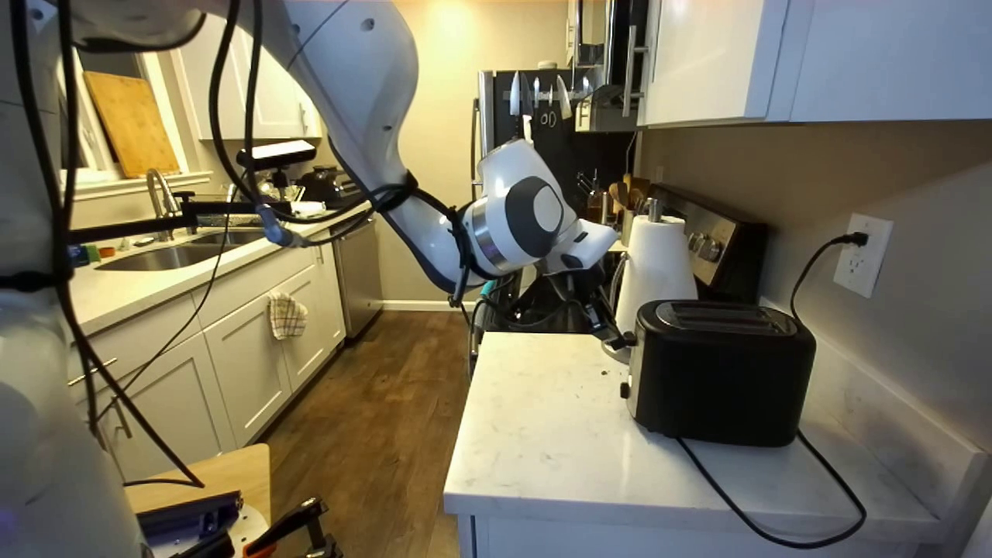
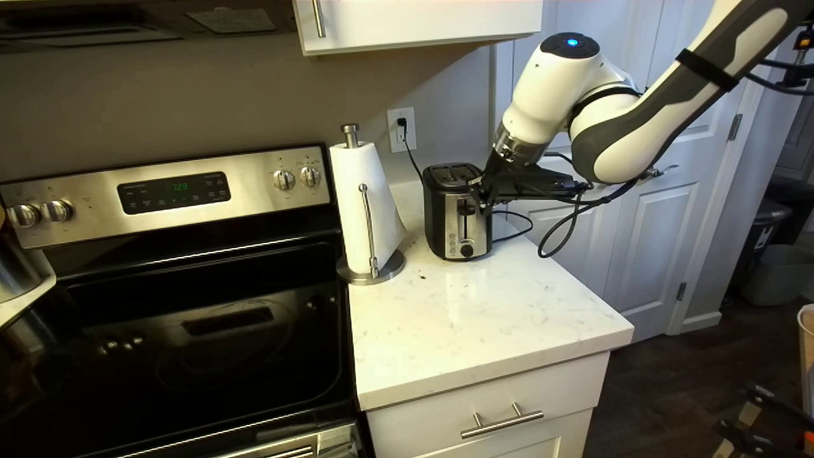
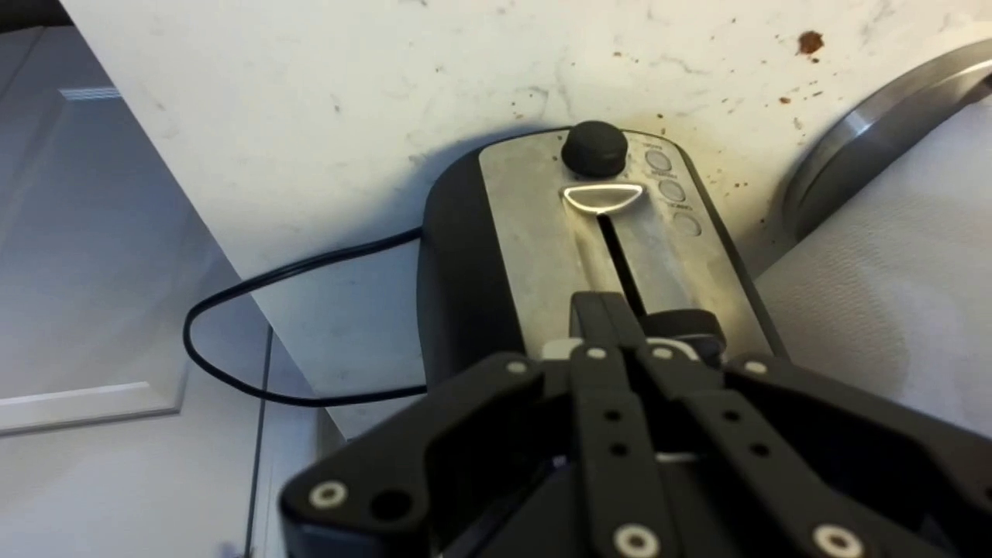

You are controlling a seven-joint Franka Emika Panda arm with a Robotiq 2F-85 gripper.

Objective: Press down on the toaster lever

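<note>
We see the end effector (image 3: 607,314) pinched narrow with nothing in it, and the toaster lever (image 3: 686,324) is just beside its tips, toward the paper towels (image 3: 891,302), so we think we must slide on top first, then push down

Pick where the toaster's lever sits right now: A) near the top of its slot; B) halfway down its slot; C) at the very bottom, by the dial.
A: in an exterior view the lever is at the upper end of its slot, well above the round dial.
</note>
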